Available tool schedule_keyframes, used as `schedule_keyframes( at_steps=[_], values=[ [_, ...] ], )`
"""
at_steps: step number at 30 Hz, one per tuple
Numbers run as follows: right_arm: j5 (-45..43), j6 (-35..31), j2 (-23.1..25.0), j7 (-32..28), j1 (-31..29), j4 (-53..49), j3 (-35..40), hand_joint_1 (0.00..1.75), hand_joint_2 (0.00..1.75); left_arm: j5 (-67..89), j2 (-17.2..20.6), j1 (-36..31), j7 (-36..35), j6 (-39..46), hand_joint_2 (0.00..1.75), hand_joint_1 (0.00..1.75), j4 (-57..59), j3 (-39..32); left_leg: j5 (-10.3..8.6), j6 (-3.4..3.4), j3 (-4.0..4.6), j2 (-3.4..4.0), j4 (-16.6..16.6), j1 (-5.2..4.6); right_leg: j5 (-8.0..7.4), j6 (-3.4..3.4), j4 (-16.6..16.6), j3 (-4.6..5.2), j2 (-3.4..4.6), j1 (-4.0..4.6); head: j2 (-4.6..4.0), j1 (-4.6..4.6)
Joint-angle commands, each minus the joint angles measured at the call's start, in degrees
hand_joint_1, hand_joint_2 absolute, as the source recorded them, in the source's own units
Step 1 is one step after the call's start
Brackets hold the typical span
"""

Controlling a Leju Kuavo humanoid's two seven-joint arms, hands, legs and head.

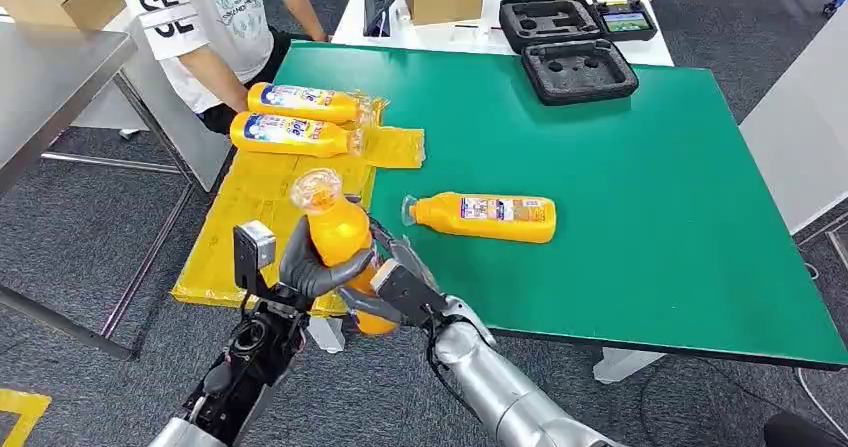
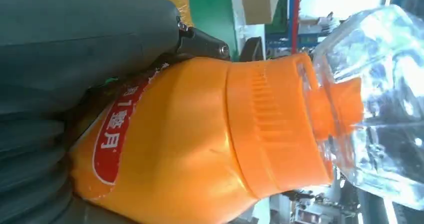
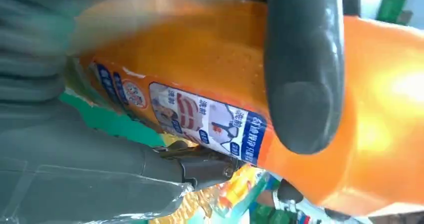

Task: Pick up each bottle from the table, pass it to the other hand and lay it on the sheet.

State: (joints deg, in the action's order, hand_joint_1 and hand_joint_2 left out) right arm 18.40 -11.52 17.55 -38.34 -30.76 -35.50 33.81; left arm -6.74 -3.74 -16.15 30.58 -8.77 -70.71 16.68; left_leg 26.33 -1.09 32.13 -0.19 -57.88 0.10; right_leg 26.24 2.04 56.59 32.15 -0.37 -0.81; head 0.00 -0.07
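The head view shows both hands wrapped around one upright orange bottle (image 1: pixel 338 235) at the table's 7 o'clock edge, left hand (image 1: pixel 318 267) and right hand (image 1: pixel 392 279) gripping it together, while the left wrist view shows its clear cap (image 2: pixel 372 103) close up.

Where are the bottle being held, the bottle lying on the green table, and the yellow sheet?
held bottle (image 1: pixel 338 229): head view, orange body.
lying bottle (image 1: pixel 487 216): head view, label.
yellow sheet (image 1: pixel 248 205): head view, bare middle.
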Motion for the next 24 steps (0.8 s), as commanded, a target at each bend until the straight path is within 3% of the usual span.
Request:
schedule_keyframes(
  at_steps=[1,6,14,16,24],
  values=[
    [-2.6,-1.8,-3.1,-0.3,0.8,-7.9,-2.1,0.00,0.00,6.2,1.9,-2.4,1.5,10.2,1.75,1.75,-0.3,-3.5,0.01,0.07,0.00,0.06,0.0,0.08,-0.03,-0.09,0.0,0.00,0.07,0.09,0.00,-0.02],
    [-3.1,-2.3,-4.1,0.2,2.0,-11.6,-1.3,0.00,0.00,11.9,2.4,-3.9,2.1,17.7,1.75,1.75,-0.3,-5.1,-0.03,0.05,0.02,-0.03,0.0,0.04,-0.03,-0.07,0.0,0.01,-0.02,0.05,0.00,-0.02],
    [-3.2,-2.5,-4.2,0.2,2.1,-12.0,-1.2,0.00,0.00,13.3,2.5,-4.3,2.3,19.3,1.75,1.75,-0.1,-5.2,-0.07,0.05,0.04,0.03,0.0,0.10,-0.14,-0.22,0.0,0.06,0.03,0.11,0.00,-0.02],
    [-3.8,-3.2,-4.6,0.3,2.7,-13.9,-1.1,0.00,0.00,18.8,2.9,-5.9,2.6,25.5,1.75,1.75,0.9,-5.5,-0.09,0.06,0.05,0.00,0.0,0.09,-0.14,-0.24,0.0,0.05,0.00,0.10,0.00,0.00],
    [-3.7,-4.4,-5.8,1.4,5.2,-20.8,-1.1,0.00,0.00,29.1,5.2,-11.1,-1.0,29.0,1.75,1.75,6.9,-5.5,-0.12,0.08,0.06,-0.08,0.0,0.07,-0.13,-0.25,0.0,0.07,-0.06,0.08,0.00,0.00]
  ],
)
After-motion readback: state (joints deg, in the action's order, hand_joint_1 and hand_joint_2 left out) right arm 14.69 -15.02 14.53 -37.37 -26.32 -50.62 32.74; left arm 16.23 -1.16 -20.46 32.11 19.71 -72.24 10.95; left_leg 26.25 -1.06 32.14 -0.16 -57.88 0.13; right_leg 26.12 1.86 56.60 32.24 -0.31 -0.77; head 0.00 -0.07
